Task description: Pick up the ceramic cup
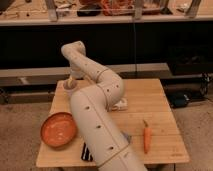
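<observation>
End effector (71,80) down at far left corner of worktop (155,107), spread wide, right over ceramic cup (69,86); contact with cup impossible to tell. Ceramic cup upright, just in from that corner. Arm (97,115) stretched from near edge across middle, bent back toward far left corner. Orange bowl (58,129) by left edge, toward near left corner. Carrot (147,138) lying close to near edge, right of arm, well apart from cup. Small white thing (120,104) mid-worktop, just beside arm's elbow.
</observation>
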### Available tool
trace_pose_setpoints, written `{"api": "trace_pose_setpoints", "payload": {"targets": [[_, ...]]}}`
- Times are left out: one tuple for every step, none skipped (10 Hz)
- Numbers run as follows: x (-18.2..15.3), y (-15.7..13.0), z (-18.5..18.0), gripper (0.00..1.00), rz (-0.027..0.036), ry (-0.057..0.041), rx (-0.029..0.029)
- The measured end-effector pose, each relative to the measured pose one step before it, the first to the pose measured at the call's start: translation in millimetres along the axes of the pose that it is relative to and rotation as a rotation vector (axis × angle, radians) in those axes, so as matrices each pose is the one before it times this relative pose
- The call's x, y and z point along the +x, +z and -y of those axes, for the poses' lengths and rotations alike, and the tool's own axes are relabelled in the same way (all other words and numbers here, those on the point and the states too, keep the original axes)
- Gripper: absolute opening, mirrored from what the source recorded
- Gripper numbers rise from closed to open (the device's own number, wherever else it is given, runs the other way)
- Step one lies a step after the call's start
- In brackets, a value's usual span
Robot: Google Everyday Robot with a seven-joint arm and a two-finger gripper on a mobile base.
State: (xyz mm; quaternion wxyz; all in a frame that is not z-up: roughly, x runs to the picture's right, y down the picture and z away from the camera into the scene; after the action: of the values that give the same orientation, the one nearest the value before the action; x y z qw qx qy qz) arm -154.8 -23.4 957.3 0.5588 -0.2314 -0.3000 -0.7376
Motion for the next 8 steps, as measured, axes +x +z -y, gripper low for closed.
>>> {"api": "trace_pose_setpoints", "payload": {"targets": [[-0.04, -0.29, -0.48, 0.8, 0.00036, -0.00123, -0.00039], [-0.11, 0.13, -0.62, 0.8, 0.00088, -0.00095, -0.00019], [0.09, -0.51, -0.61, 0.8, -0.00002, -0.00106, -0.00091], [-0.06, -0.28, -0.4, 0.8, 0.00031, -0.00142, 0.0001], [0.02, -0.62, -0.37, 0.8, -0.00005, -0.00119, -0.00046], [-0.17, 0.36, -0.54, 0.8, 0.00112, -0.00176, -0.00146], [0.16, -0.48, -0.46, 0.8, -0.00059, -0.001, 0.00005], [-0.02, 0.28, -0.17, 0.8, 0.00052, -0.00124, -0.00033]]}}
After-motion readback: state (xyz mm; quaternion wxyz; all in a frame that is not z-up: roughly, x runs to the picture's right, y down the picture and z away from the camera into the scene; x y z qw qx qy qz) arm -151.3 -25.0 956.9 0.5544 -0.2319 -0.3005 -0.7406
